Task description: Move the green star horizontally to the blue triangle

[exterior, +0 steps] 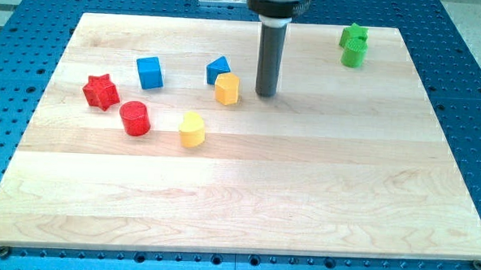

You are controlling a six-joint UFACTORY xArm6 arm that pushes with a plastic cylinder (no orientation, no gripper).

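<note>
Wooden board (238,192): green star (352,34) right of my tip (266,95).

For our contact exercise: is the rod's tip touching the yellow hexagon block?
Apart. The camera view shows bare wood between my tip and the yellow hexagon.

No text, label, brand, number or sign can be read anywhere in the view. The counter (238,192) is bare wood grain, and the blocks on it carry no markings that can be made out.
</note>
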